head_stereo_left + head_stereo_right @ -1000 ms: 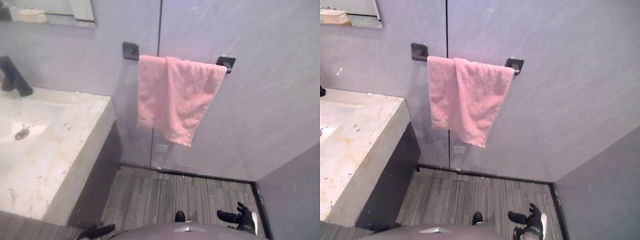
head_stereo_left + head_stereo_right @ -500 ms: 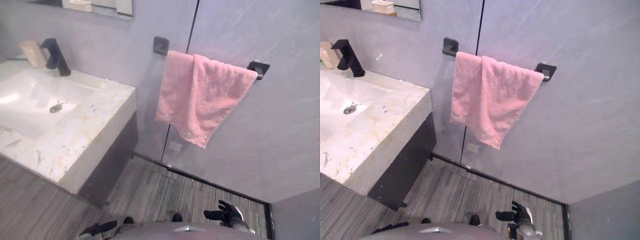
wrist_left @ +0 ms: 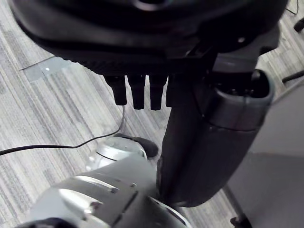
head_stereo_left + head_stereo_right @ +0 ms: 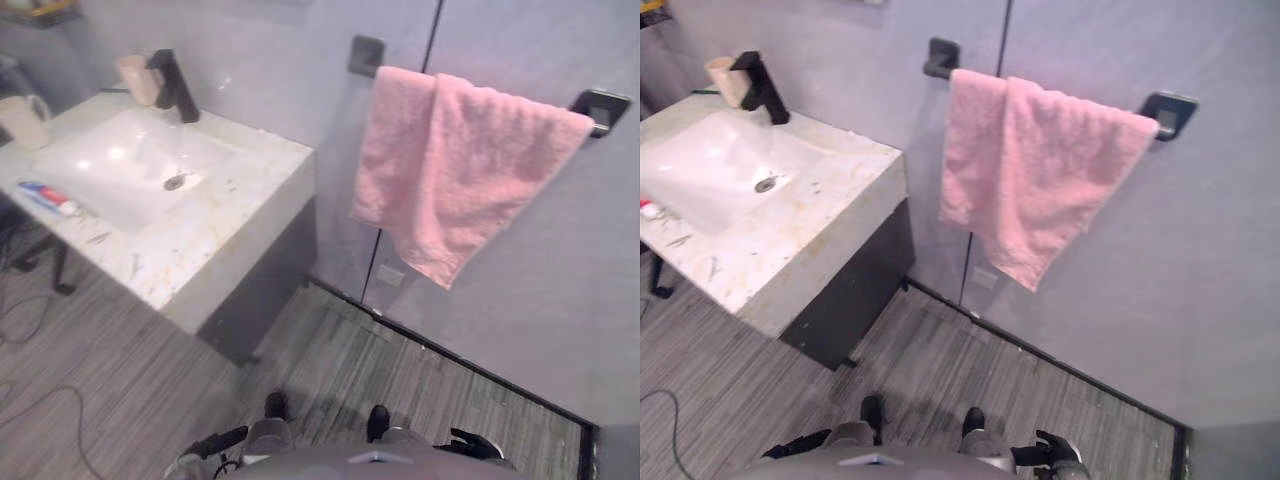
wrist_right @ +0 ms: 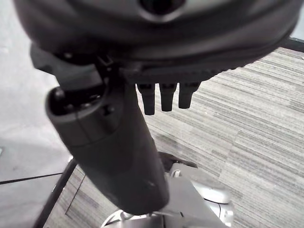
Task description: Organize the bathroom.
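A pink towel (image 4: 460,165) hangs unevenly folded over a black bar (image 4: 600,105) on the grey wall, one corner drooping lower than the rest. A marble counter (image 4: 230,250) with a white sink (image 4: 120,165) stands to its left. On the counter are a black faucet (image 4: 172,85), a beige cup (image 4: 135,78), a white mug (image 4: 22,120) and a toothpaste tube (image 4: 45,197). My left hand (image 4: 215,445) and right hand (image 4: 475,445) hang low near the floor, far below the towel. Both are open with straight fingers (image 3: 142,92) and hold nothing (image 5: 164,97).
The floor (image 4: 330,370) is grey striped wood. A dark cabinet front (image 4: 265,280) sits under the counter. A black strip (image 4: 470,360) runs along the foot of the wall. Open floor lies between the counter and the towel wall.
The camera has swung left and the whole picture has shifted, so more of the counter with the mug and toothpaste tube shows. The towel keeps its place, but both hands have moved.
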